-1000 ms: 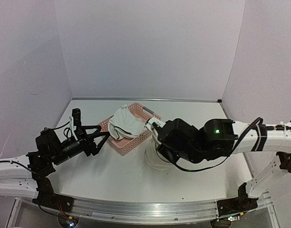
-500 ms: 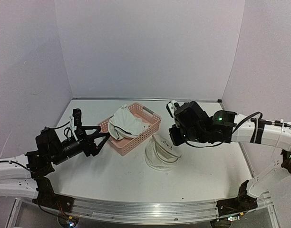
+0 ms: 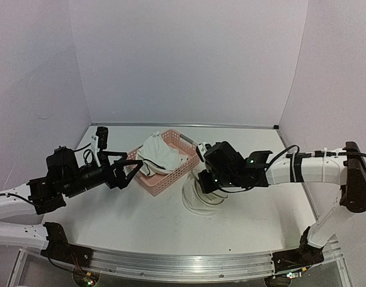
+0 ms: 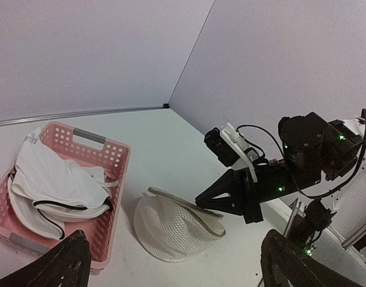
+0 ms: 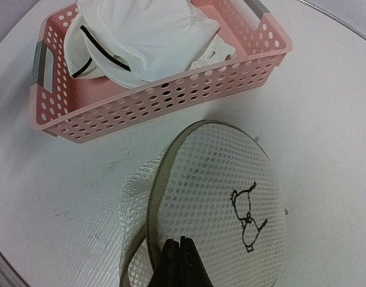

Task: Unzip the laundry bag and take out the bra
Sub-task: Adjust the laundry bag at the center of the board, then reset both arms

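The laundry bag [image 3: 202, 200] [image 4: 171, 230] [image 5: 225, 191] is a round white mesh case lying on the table in front of the pink basket. Its zip rim gapes and the lid with the black logo is tilted up. The bra [image 3: 159, 154] [image 4: 57, 185] [image 5: 147, 36], white with dark edging, lies heaped in the basket. My right gripper [image 3: 201, 184] [image 4: 198, 200] [image 5: 180, 241] is shut, its tips against the lid's edge by the zip rim, with its thin mesh pinched between them. My left gripper [image 3: 134, 168] hangs open left of the basket, holding nothing.
The pink slotted basket [image 3: 174, 174] [image 4: 114, 173] [image 5: 171, 98] stands at mid table, just behind and left of the bag. White walls close in the table at the back and on both sides. A metal rail runs along the near edge [image 3: 183, 263].
The right arm came down onto the bag's rim with its jaws shutting. The left gripper rose slightly towards the basket and opened wider.
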Action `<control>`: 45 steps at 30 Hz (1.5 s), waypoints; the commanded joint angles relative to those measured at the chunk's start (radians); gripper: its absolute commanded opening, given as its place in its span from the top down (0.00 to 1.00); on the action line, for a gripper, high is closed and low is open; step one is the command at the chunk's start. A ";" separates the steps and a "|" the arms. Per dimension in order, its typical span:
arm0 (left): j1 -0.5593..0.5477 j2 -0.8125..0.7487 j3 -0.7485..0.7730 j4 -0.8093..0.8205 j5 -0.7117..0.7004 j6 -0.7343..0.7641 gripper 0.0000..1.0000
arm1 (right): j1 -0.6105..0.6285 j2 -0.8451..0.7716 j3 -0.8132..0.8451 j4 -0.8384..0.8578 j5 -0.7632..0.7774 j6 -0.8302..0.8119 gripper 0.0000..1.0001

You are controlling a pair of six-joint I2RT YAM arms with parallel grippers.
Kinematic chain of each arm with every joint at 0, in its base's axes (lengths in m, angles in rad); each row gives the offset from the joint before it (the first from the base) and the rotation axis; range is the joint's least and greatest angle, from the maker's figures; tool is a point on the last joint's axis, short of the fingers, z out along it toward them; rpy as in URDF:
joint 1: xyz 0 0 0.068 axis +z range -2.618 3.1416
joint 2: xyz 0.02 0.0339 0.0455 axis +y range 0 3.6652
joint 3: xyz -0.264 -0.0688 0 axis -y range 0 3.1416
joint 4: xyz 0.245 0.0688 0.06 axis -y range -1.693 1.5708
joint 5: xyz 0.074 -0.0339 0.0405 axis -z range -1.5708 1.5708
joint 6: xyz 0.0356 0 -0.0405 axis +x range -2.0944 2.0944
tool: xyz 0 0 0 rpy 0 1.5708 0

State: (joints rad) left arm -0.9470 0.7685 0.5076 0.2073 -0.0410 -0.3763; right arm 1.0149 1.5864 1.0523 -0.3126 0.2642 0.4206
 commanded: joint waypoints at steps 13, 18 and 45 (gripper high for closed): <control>0.005 0.056 0.108 -0.140 -0.041 -0.007 0.01 | 0.000 0.141 -0.121 0.271 -0.232 0.125 1.00; 0.005 0.064 0.103 -0.140 -0.041 -0.011 0.00 | 0.001 0.191 -0.146 0.305 -0.226 0.143 1.00; 0.017 0.248 0.416 -0.445 -0.174 0.100 0.00 | -0.111 -0.112 -0.129 0.195 0.038 0.001 0.19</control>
State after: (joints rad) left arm -0.9447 0.9680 0.8082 -0.1593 -0.1711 -0.3298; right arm 0.9714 1.5383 0.9020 -0.1020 0.2310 0.4583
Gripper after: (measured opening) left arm 0.995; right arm 0.757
